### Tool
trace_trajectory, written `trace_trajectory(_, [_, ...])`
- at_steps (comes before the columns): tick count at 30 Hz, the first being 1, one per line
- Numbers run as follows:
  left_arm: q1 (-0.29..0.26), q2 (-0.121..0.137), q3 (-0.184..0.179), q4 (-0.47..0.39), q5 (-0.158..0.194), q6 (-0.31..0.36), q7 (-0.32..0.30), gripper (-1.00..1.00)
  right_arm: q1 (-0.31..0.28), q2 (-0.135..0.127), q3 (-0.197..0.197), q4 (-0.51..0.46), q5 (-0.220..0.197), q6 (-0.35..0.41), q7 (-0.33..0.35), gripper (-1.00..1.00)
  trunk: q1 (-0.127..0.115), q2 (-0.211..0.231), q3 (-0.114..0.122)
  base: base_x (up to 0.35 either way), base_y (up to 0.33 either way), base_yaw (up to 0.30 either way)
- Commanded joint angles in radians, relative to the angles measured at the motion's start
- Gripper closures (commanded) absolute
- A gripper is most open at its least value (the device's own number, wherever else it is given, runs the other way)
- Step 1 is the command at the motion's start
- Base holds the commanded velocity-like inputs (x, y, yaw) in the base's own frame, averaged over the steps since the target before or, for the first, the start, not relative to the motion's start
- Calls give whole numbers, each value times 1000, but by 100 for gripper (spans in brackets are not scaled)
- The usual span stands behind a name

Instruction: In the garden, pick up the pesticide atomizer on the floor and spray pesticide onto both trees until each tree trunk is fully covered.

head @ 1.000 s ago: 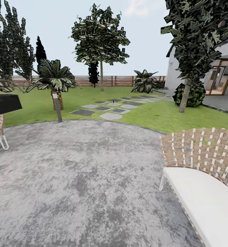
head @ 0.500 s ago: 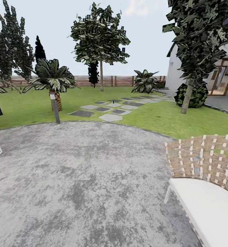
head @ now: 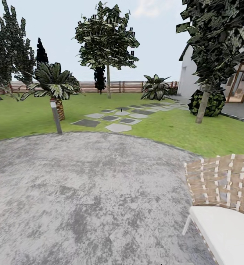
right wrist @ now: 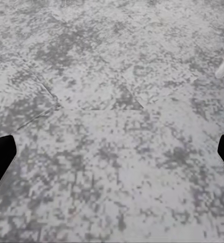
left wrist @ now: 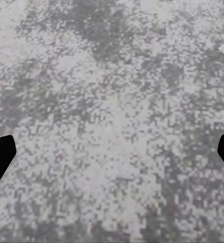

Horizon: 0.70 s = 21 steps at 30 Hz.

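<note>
With both the left gripper (left wrist: pixel 112 152) and right gripper (right wrist: pixel 112 152) spread wide and empty above the mottled grey patio (head: pixel 89 191), the base could clip the woven chair (head: pixel 221 184) heading for the lawn (head: pixel 166 125), where one tree (head: pixel 108 36) stands by the fence (head: pixel 125 87), another tree trunk (head: pixel 202 106) rises nearer, and the tiny dark speck on the stepping stones (head: pixel 118 121) may be the sprayer.

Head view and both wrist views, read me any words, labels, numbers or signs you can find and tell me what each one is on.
No readable text in any view.
Lamp post: a pale band near its top, no lettering legible.
Woven chair, house, fence: no signs or labels.
Wrist views: mottled grey paving, no markings.
</note>
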Motion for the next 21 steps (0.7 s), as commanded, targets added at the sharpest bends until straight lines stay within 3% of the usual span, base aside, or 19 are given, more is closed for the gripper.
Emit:
trace_trajectory(1, [-1,0,4,1,0,-3,0,-100,-1,0,0,1,0,-3,0,-100,0,0,-1,339,0,0])
trace_trajectory(21, [-1,0,4,2,-1,-3,0,-100,-1,1,2,2,2,-4,-1,-100,0,0,-1,339,0,0])
